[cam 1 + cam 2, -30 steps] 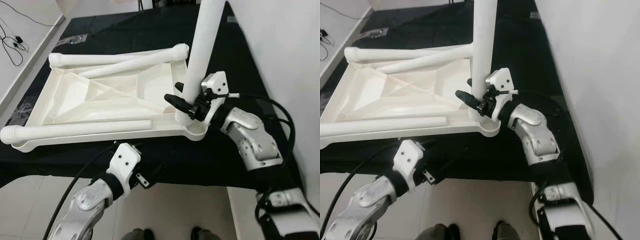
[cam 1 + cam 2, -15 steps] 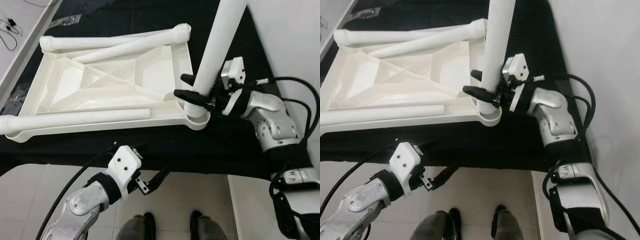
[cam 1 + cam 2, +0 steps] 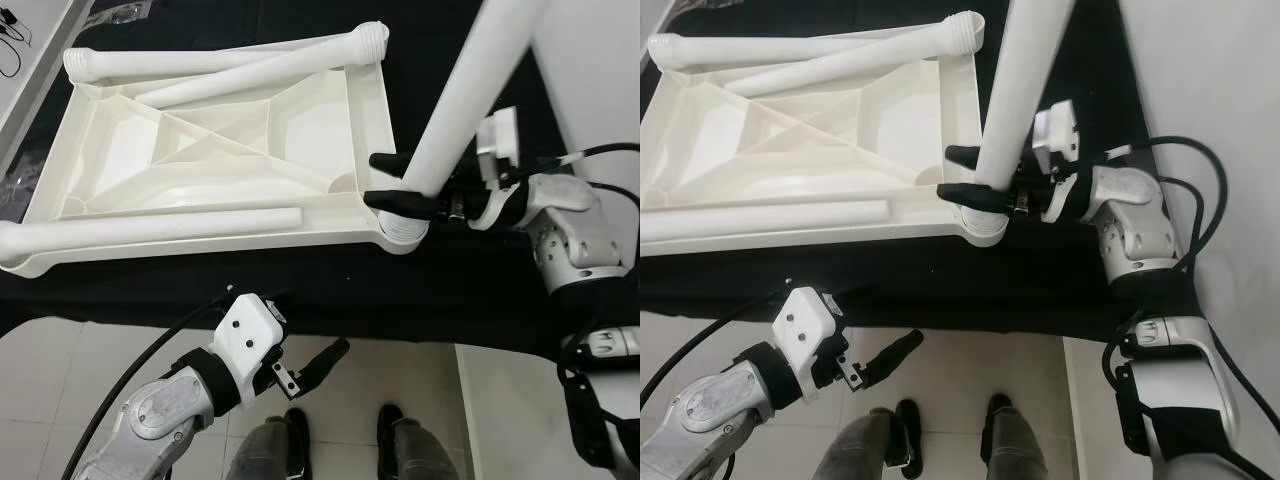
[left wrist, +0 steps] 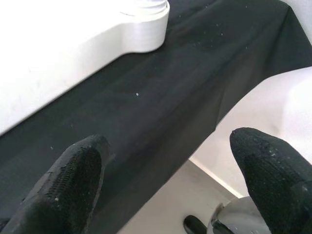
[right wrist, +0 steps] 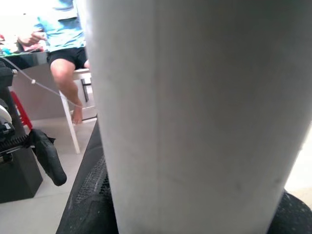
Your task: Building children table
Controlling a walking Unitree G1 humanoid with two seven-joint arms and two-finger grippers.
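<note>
The white children's tabletop [image 3: 368, 110] lies upside down on a black-covered table [image 3: 450, 290]. One white leg [image 3: 470, 90] stands in the near right corner socket [image 3: 400, 228], leaning to the right at its top. My right gripper [image 3: 398, 181] is shut on this leg just above the socket; its pads [image 5: 92, 204] press the leg [image 5: 195, 97]. A loose leg [image 3: 150, 232] lies along the front rim, and two more [image 3: 220, 62] lie at the back. My left gripper [image 3: 312, 365] hangs open below the table's front edge, holding nothing, with its fingers [image 4: 73, 185] spread.
The table's front edge drops to a tiled floor [image 3: 80, 350], where a person's feet [image 3: 290, 440] stand close to me. A pale wall [image 3: 600, 60] borders the table on the right. A seated person [image 5: 63, 44] is farther off. Cables [image 3: 10, 20] lie at far left.
The camera has shifted. My right forearm has swung round to the right of the upright leg, still gripping it. My left gripper has come down and out from the table's edge.
</note>
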